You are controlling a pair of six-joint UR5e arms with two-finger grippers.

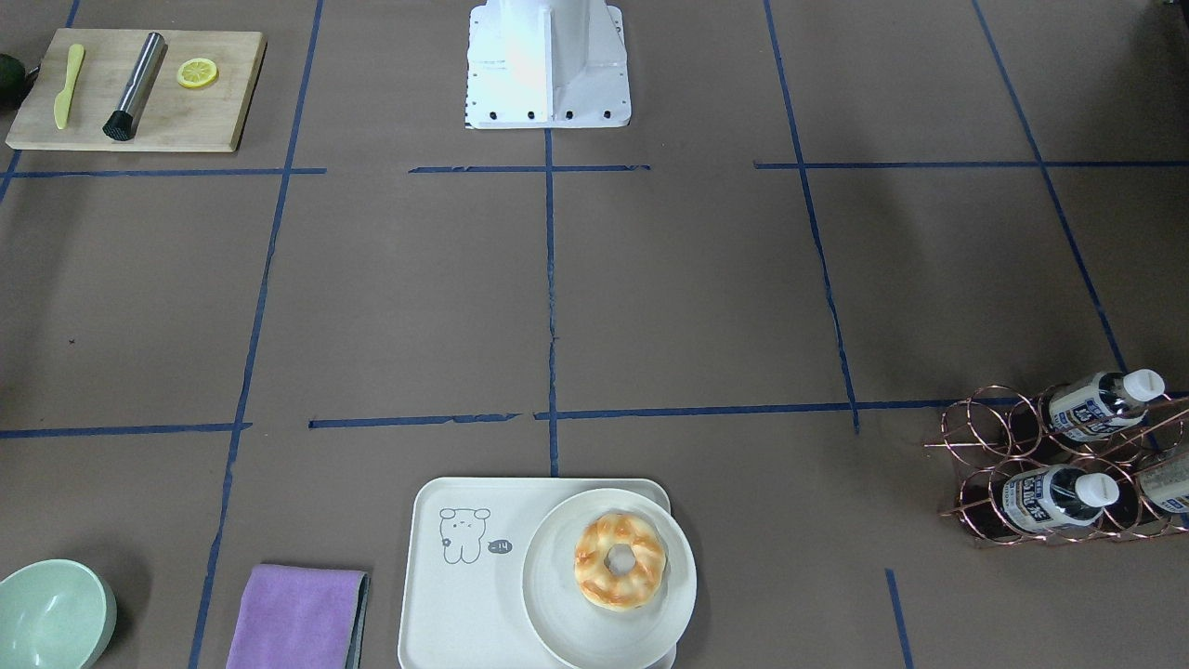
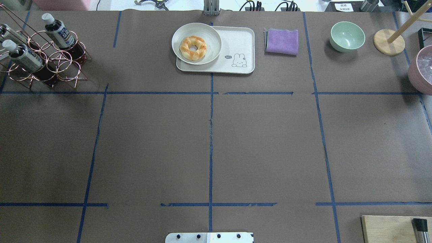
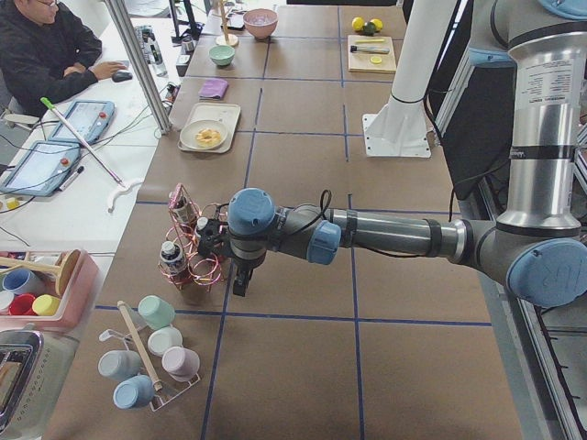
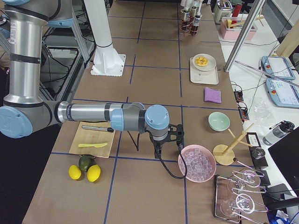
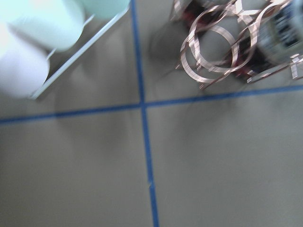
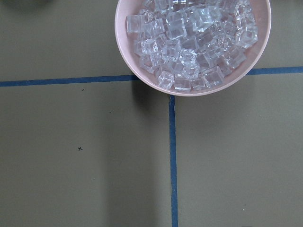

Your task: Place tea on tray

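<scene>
Overhead, clear plastic tea bottle (image 2: 60, 33) sits nine o'clock from cream plastic tray (image 2: 240, 42); jaws' opening: both wide open.

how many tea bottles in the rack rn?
3, all in the copper rack: upper bottle, lower bottle, third bottle cut by the front view's right edge. Others may be off-frame.

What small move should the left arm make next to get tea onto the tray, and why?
Probably ease the left gripper toward a tea bottle in the copper rack: it hangs beside the rack, and the tray has bare room.
</scene>
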